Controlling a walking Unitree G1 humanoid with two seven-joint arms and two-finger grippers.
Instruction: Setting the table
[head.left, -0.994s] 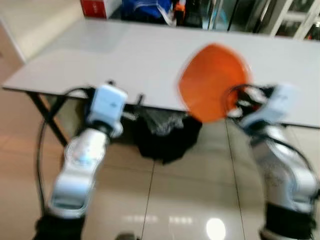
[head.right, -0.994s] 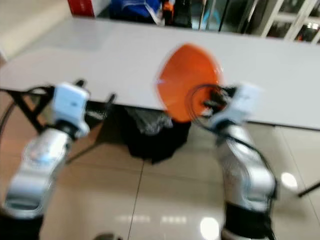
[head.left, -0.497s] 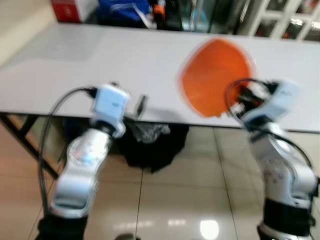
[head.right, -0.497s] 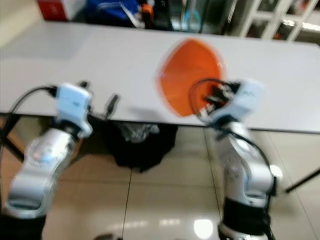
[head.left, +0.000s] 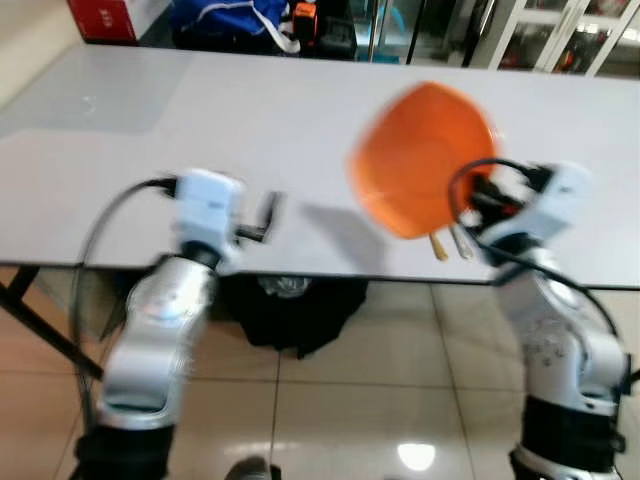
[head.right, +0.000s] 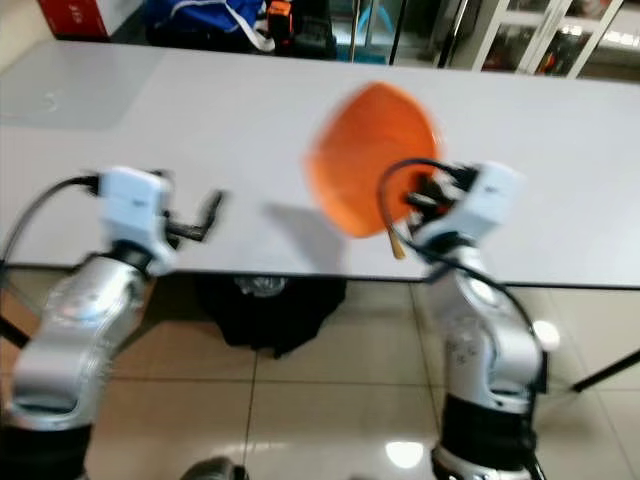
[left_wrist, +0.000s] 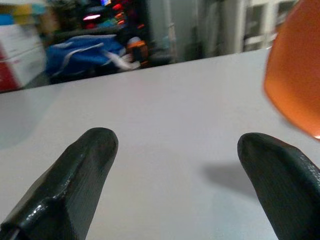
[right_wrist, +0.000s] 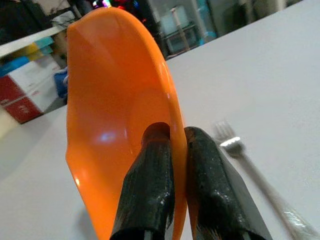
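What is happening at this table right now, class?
The humanoid robot stands at the near edge of a long white table. Its right gripper is shut on the rim of an orange plate, holding it tilted in the air above the tabletop. A fork lies on the table by that gripper. The left gripper is open over the table near its edge and holds nothing. The plate has not been set down yet.

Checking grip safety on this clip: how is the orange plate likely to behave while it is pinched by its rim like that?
The orange plate looks stiff: pinched at one rim by the right gripper, it keeps its shape. It is probably light plastic, since that edge pinch holds it tilted above the table. Its glossy surface may be slippery, so it could pivot or slide out.
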